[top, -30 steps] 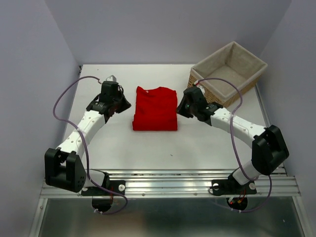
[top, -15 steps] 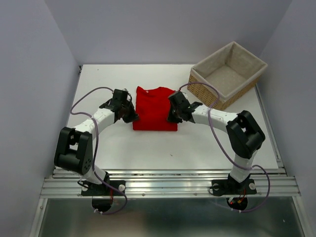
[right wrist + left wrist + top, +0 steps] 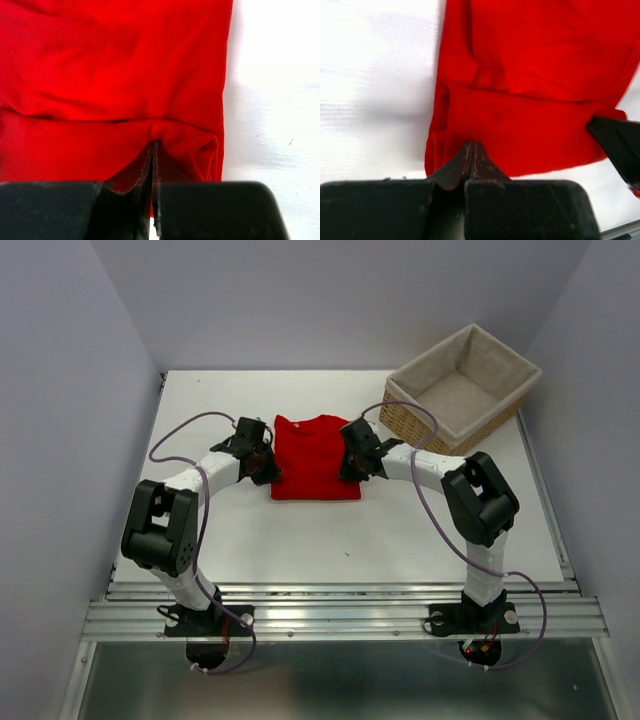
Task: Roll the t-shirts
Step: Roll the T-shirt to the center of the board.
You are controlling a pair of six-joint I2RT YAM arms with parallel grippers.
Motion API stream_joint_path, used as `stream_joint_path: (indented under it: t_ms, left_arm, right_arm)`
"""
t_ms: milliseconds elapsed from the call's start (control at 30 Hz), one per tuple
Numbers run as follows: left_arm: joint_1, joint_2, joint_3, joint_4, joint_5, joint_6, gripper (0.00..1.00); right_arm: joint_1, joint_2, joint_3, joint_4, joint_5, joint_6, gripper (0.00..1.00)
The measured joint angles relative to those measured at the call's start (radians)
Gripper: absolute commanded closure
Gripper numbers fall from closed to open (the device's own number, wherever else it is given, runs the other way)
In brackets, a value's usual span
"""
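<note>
T-shirt [image 3: 316,455], red, folded flat mid-tabletop [image 3: 400,530]; left jaws clenched on cloth at near-left edge, fold bunched at tips; right jaws clenched on near-right edge likewise; roll apparently starting; best lifted evenly, both sides turned over together, hem kept straight and tight.

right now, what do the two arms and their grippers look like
Both arms are alike: white tubular links joined by chunky black joint housings. A thin lilac cable loops along the left arm and the right arm. The left gripper and right gripper have black bodies with dark tapering fingers.
</note>
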Motion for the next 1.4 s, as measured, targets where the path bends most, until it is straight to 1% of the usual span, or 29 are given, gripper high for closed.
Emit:
stream_joint_path:
  t_ms: [200, 333, 500, 667, 767, 867, 1067, 1200, 1400]
  left_arm:
    - [-0.053, -0.127, 0.007, -0.018, -0.016, 0.01, 1.0]
    - [-0.096, -0.142, 0.027, -0.009, -0.003, 0.009, 1.0]
    - [-0.127, -0.069, 0.03, 0.009, 0.021, -0.003, 1.0]
    - [-0.126, 0.055, 0.045, 0.014, 0.007, -0.004, 1.0]
    - [-0.125, 0.101, 0.048, 0.023, 0.003, -0.005, 1.0]
    - [-0.125, 0.113, 0.051, 0.035, 0.003, -0.005, 1.0]
    - [-0.125, 0.119, 0.051, 0.049, 0.003, -0.001, 1.0]
    - [-0.125, 0.123, 0.051, 0.055, 0.003, 0.005, 1.0]
    - [-0.124, 0.12, 0.026, 0.092, 0.018, 0.035, 1.0]
  right_arm:
    - [0.0, 0.0, 0.0, 0.0, 0.0, -0.008, 0.96]
    - [0.0, -0.002, 0.0, 0.0, 0.0, -0.008, 0.95]
    - [0.0, -0.044, 0.0, -0.014, 0.003, -0.008, 0.94]
    - [0.0, -0.13, -0.003, -0.019, 0.021, -0.016, 0.94]
    - [0.0, -0.141, -0.003, -0.018, 0.028, -0.023, 0.93]
    - [0.0, -0.113, -0.009, -0.019, 0.041, -0.029, 0.94]
    - [0.0, 0.001, -0.023, 0.005, 0.061, -0.032, 0.96]
    - [0.0, 0.0, -0.031, 0.023, 0.064, -0.031, 0.97]
    - [0.0, -0.045, -0.124, 0.114, 0.043, -0.022, 0.98]
